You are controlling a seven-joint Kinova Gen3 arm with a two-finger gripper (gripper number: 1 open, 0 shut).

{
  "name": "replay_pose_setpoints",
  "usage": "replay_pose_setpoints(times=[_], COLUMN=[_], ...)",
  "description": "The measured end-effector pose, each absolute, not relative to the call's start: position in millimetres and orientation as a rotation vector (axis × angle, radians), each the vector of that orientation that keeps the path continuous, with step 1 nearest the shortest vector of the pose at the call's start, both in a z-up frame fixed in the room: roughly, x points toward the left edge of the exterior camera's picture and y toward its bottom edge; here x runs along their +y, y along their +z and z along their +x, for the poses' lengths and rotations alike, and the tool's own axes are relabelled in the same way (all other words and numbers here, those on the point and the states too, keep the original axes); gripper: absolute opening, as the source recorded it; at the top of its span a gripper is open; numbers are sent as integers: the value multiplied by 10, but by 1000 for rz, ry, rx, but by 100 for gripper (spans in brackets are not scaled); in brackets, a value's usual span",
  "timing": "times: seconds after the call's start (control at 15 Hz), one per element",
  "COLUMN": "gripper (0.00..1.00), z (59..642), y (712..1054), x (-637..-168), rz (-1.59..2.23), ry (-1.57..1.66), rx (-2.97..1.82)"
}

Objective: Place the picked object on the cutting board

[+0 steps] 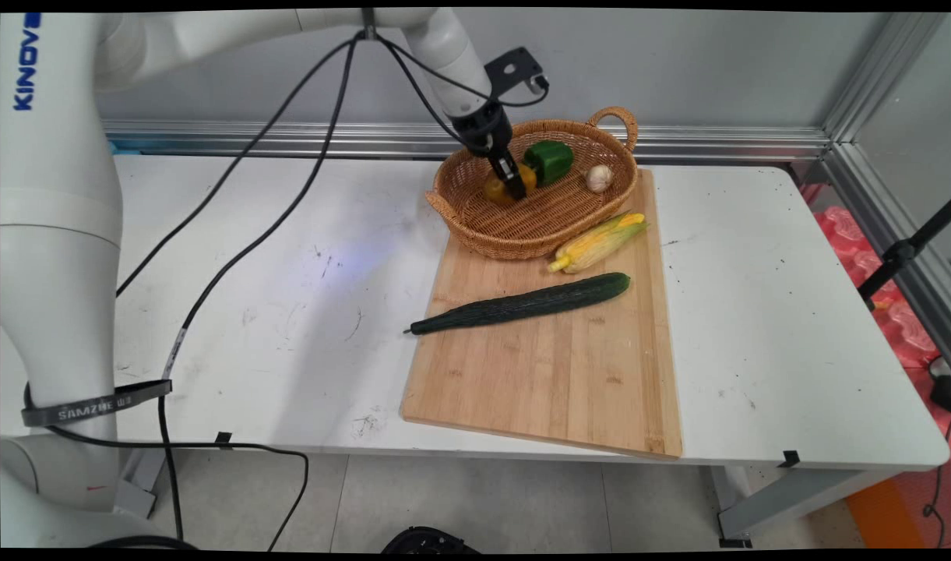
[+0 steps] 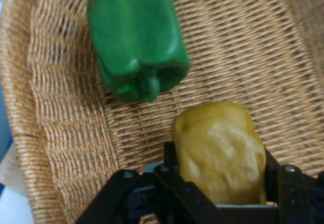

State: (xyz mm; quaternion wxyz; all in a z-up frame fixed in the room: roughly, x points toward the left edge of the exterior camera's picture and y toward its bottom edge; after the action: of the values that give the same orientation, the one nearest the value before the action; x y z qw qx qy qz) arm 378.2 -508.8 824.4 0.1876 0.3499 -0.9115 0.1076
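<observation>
1. The end effector (image 1: 512, 185) reaches down into the basket (image 1: 475, 222) from the upper left and is clenched on the yellow pepper (image 1: 497, 190).
2. In the hand view the end effector (image 2: 220, 176) has its two fingers pressed against either side of the yellow pepper (image 2: 220, 150), one finger (image 2: 172, 166) on its left flank and the other on its right.
3. The yellow pepper is low in the basket, near its floor; I cannot tell if it touches the weave (image 2: 253, 57).
4. The green pepper (image 1: 549, 160) lies just beside the yellow one, toward the back of the basket; in the hand view the green pepper (image 2: 136, 39) shows its stem end facing the yellow one, with a narrow gap between them.
5. A garlic bulb (image 1: 598, 178) sits against the basket's right inner wall, apart from both peppers.
6. The basket stands on the far end of a wooden board (image 1: 545, 374), its left part overhanging the board's edge.
7. A corn cob (image 1: 598, 242) lies on the board just beside the basket's near right rim.
8. A cucumber (image 1: 522, 304) lies slantwise across the board nearer the camera, its thin tip poking past the board's left edge.
9. The board rests on the white bench (image 1: 794, 327).
10. Black cables (image 1: 234, 257) trail from the arm across the bench's left half.
</observation>
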Motion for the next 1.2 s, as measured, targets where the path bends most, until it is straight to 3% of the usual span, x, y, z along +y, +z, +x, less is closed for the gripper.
replay_pose_setpoints(times=[0.67,1.2], gripper=[0,0], z=[3604,3155], y=[9205,9344], x=[-4346,-3745], rz=[667,319], ry=[273,165], rx=[-2573,-2604])
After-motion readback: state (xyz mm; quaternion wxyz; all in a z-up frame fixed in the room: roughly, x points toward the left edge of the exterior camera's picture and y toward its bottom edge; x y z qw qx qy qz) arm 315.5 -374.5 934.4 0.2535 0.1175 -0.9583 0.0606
